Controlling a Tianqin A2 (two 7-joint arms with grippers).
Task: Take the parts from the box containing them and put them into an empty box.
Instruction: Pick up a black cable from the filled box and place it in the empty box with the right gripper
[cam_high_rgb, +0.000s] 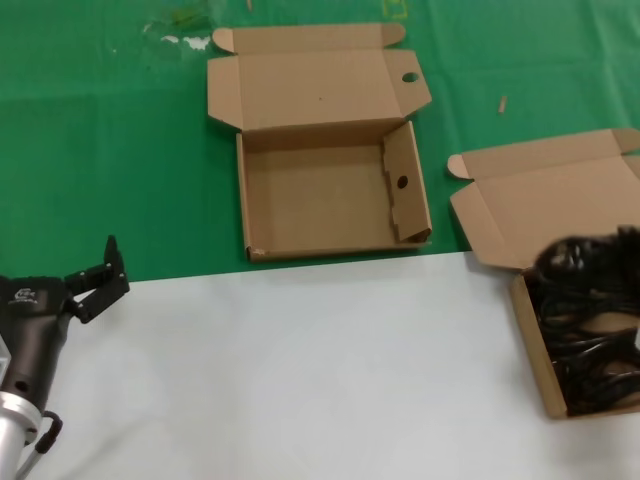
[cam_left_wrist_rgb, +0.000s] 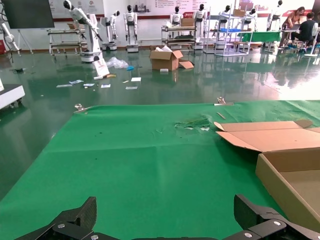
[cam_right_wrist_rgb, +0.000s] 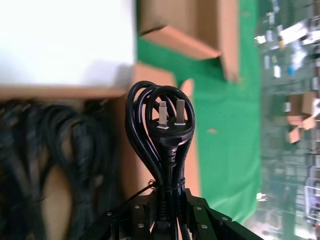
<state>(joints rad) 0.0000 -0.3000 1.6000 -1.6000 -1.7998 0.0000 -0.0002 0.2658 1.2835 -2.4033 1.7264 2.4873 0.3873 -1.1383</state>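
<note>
The right gripper (cam_right_wrist_rgb: 167, 220) is clamped on one black power cord (cam_right_wrist_rgb: 161, 140), a looped bundle with its two plug pins pointing away from the wrist camera; only the upper edges of the fingers show there, the rest cut off by the picture's border. In the head view this arm cannot be made out at all: at the right edge there is only a dark blurred mass (cam_high_rgb: 590, 262) over the box of cords (cam_high_rgb: 532, 345), and gripper and held cord cannot be told apart in it. That box sits at the right side of the table, its plain lid (cam_high_rgb: 545, 200) folded back onto the green cloth (cam_high_rgb: 110, 150), its right part running out of the picture. More black cords (cam_high_rgb: 598, 365) lie inside it, tangled and hard to count. The empty box (cam_high_rgb: 330, 195) stands well apart, near the middle on the green cloth, just behind the white sheet (cam_high_rgb: 300, 370), open, with a round hole in its lid flap (cam_high_rgb: 411, 77) and another in its inner side wall (cam_high_rgb: 402, 183). The left gripper (cam_high_rgb: 98, 280) hangs idle at the lower left, over the near edge of the cloth, its fingers spread apart; the left wrist view shows only their tips.
</note>
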